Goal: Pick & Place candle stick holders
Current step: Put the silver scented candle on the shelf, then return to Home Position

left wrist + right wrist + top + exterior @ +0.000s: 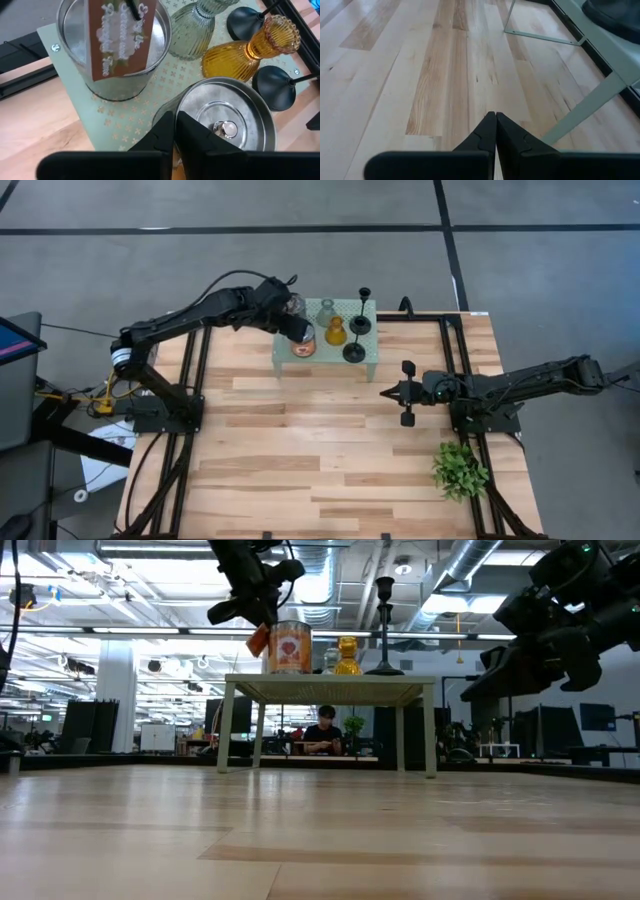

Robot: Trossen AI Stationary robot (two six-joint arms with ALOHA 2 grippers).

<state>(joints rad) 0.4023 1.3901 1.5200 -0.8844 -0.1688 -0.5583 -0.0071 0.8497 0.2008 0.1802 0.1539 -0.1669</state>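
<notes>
All six holders stand on the pale green mesh stand [325, 366] at the table's far middle. They are the orange-and-silver tin [304, 344], the silvery jar [295, 305] with an orange tag, the clear glass [327, 311], the amber glass [335, 333], the slim black stick [363, 310] and the short black one [354, 352]. My left gripper [175, 119] is shut and empty, just above the tin's lid [225, 117] at its far left rim, beside the jar [112, 55]. My right gripper [495, 118] is shut and empty, low over the bare table to the right of the stand [385, 391].
A leafy green plant [460, 470] stands at the table's near right. The stand's thin legs [585, 107] rise just beyond my right gripper. Bare wooden table [300, 450] spreads over the middle and near side. A person sits in the room far behind [322, 735].
</notes>
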